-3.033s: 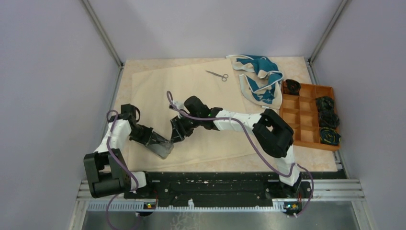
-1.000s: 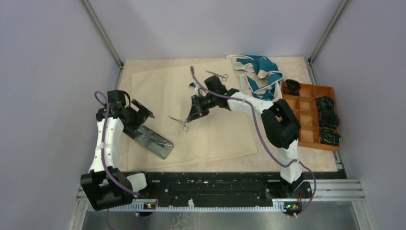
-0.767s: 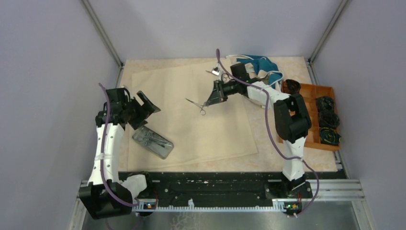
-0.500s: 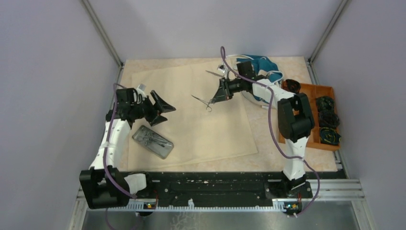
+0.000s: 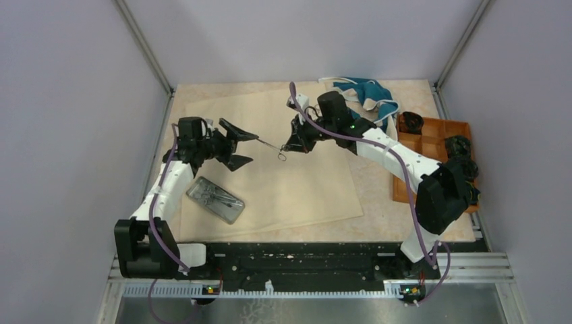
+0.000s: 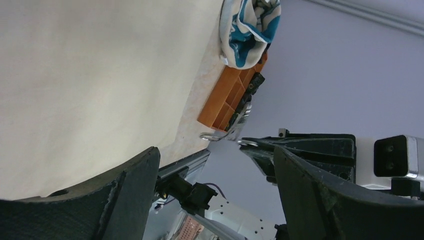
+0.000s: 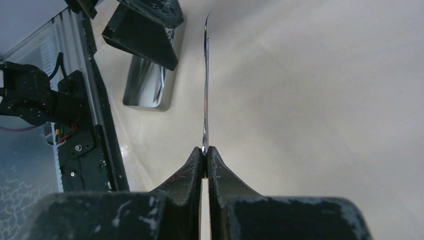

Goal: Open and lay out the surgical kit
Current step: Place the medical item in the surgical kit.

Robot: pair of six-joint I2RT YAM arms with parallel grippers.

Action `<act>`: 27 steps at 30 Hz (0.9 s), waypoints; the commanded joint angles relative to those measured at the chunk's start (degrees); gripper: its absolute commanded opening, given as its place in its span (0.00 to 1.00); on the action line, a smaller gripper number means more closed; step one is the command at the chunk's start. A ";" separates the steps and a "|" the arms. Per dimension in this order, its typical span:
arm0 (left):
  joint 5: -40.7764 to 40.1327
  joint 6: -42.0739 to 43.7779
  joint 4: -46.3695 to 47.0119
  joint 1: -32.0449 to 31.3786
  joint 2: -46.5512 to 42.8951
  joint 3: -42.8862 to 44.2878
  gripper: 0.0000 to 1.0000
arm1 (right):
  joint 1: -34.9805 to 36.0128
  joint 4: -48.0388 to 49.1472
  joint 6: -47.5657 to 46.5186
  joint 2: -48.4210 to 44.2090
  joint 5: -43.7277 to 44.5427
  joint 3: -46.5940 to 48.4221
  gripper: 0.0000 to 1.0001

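The beige cloth wrap (image 5: pixel 297 189) lies spread flat on the table. The small steel tray (image 5: pixel 214 200) sits on its left part with thin instruments inside, also seen in the right wrist view (image 7: pixel 147 85). My right gripper (image 5: pixel 295 143) (image 7: pixel 205 152) is shut on thin silver ring-handled scissors (image 5: pixel 272 147) (image 7: pixel 205 75), held in the air above the wrap with the tip pointing left. My left gripper (image 5: pixel 244 146) (image 6: pixel 215 150) is open, its fingertips (image 7: pixel 145 40) just short of that tip. In the left wrist view the scissors' rings (image 6: pixel 214 135) show between the two fingers, farther off.
Teal-and-white fabric (image 5: pixel 364 98) (image 6: pixel 247 25) lies bunched at the back right. An orange-brown compartment tray (image 5: pixel 432 158) (image 6: pixel 227 100) holding dark coiled items stands at the right edge. The black rail with the arm bases (image 5: pixel 297 260) runs along the near edge.
My left arm left the steel tray and swung up and right towards the centre. My right gripper brought the scissors up from beside the steel tray, to meet the open left gripper.
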 commanded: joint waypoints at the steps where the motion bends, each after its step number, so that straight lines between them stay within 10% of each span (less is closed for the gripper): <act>1: -4.93 0.47 5.81 -3.85 -2.33 2.84 0.85 | 3.12 3.85 4.67 -3.45 0.85 -3.23 0.00; 7: -11.14 1.43 3.08 -4.65 -8.64 -2.27 0.61 | 6.36 6.12 7.04 -5.84 3.60 -5.83 0.00; 16: -15.56 7.38 -6.86 -5.20 -8.94 0.87 0.81 | 7.80 4.89 7.93 -6.34 5.53 -4.04 0.00; 27: -15.02 7.39 -3.95 -5.61 -9.09 -0.53 0.60 | 10.57 6.36 9.43 -6.40 5.48 -3.48 0.00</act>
